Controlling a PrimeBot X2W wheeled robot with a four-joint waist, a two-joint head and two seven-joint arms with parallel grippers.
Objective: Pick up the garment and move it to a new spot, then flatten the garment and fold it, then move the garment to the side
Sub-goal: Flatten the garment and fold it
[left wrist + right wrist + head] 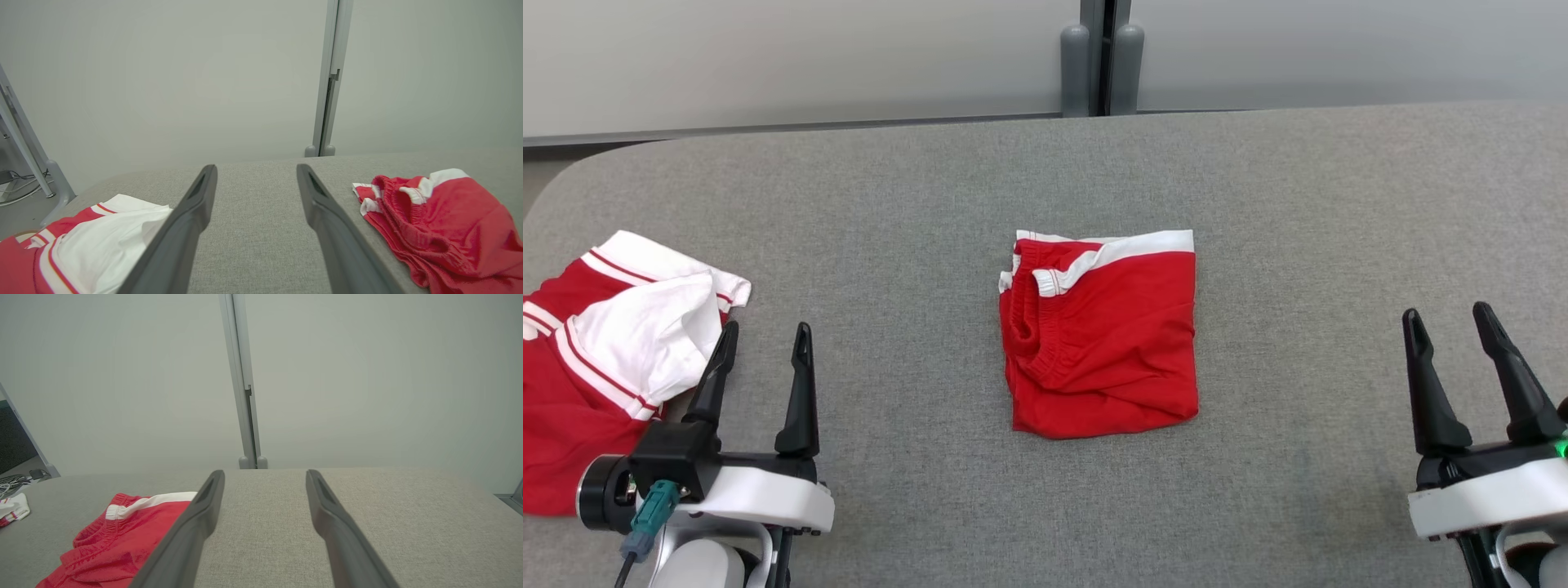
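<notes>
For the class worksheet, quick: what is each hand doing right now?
Left hand: open, holding nothing.
Right hand: open, holding nothing.

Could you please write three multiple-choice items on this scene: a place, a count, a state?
1. Where on the table are the shorts? A) right edge B) front edge C) middle
2. How many garments are on it? A) one B) two C) four
3. The right pincer is: A) open B) shut on shorts C) shut on a towel
Answers: C, midway between the ends; B, shorts plus a jersey at left; A, spread wide, holding nothing.
</notes>
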